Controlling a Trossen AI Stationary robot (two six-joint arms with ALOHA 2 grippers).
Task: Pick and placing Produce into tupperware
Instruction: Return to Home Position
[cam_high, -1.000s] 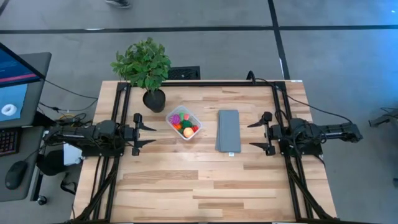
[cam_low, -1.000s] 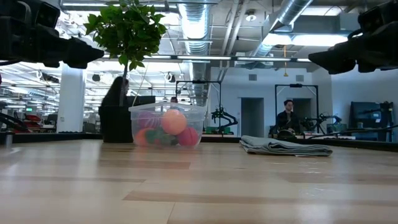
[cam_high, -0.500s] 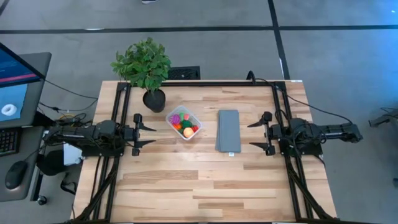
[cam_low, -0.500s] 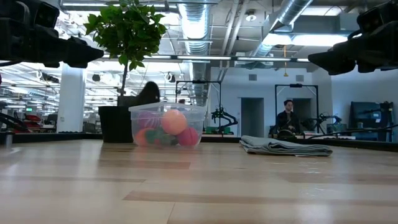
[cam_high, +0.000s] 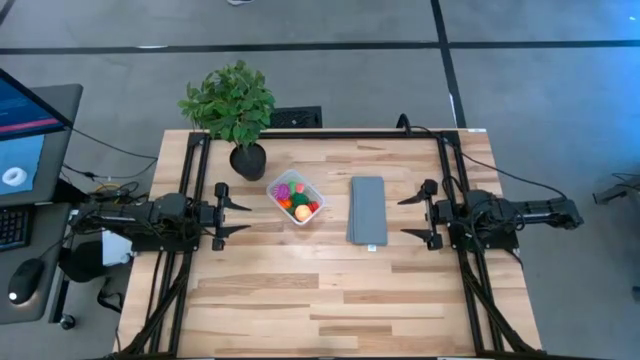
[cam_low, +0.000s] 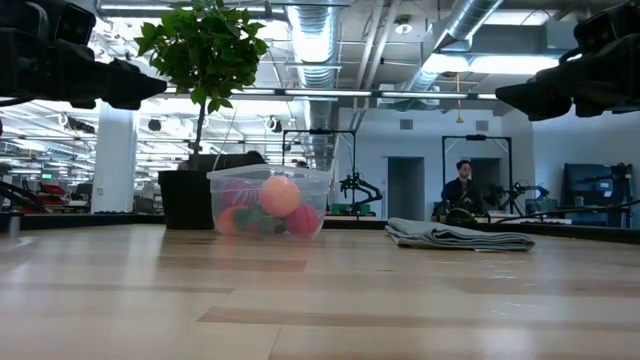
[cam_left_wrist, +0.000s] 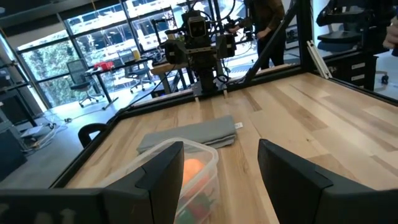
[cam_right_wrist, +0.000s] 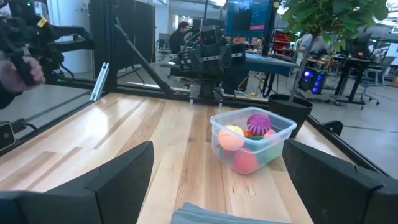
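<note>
Change: across the last second neither arm shifts. Both stay drawn back at opposite side edges of the light wooden tabletop (cam_high: 300, 290). Only a dark figure that was passing behind the leafy potted plant (cam_high: 232, 105) in the low view has moved on.
Meaning for the task: the homing move is probably finished. No toy lies loose on the wood, so the packing appears complete.
Left end effector (cam_high: 248, 216): fingers part open, gripping nothing, pointing at the container from well apart.
Right end effector (cam_high: 402, 218): wide apart and empty, facing inward from the far side.
Container: the small clear plastic tupperware (cam_high: 272, 186) stands upright left of the tabletop's centre, just in front of the plant's pot, with no lid on.
Contents: the toy produce sits heaped inside, with a spiky purple ball (cam_right_wrist: 259, 121) on top, a peach-orange ball (cam_right_wrist: 231, 140) beside it, a red piece (cam_right_wrist: 244, 162) low against the wall and a green piece (cam_high: 298, 200) in the middle.
Beside it: a flat grey folded cloth (cam_high: 367, 210) lies between the tupperware and the right end effector, touching neither.
</note>
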